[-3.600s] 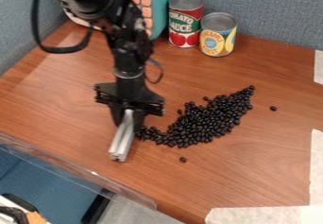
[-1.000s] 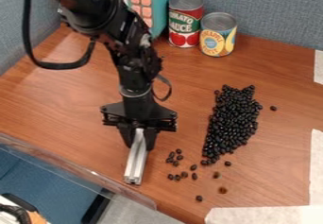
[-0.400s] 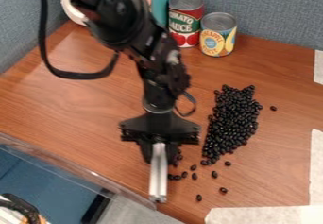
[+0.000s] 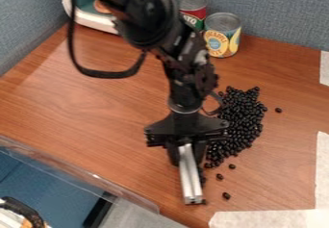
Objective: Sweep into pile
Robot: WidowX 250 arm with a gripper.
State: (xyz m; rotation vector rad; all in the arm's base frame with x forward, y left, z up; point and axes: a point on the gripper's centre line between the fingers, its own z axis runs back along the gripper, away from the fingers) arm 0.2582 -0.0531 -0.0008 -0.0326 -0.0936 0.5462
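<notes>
The metal bar (image 4: 191, 179), clamped in the gripper (image 4: 185, 155), is shifting toward the near side of the bean pile (image 4: 243, 121). Loose beans (image 4: 226, 196) are lying nearer than the pile, seemingly awaiting sweeping; the pile is looking mostly gathered. Beyond it, cans (image 4: 222, 37) are standing.

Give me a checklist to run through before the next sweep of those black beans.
1. Silver bar gripped: ok, it is between the fingers of the gripper.
2. Bar's lower end touching the table: cannot tell from this angle.
3. Beans in one pile: not ok, strays lie near the bar and one sits apart beyond the pile.
4. Pineapple can and red-labelled can clear of the beans: ok, both stand behind the pile.
5. Visible strays off the pale strip: ok, they lie on bare wood.
</notes>
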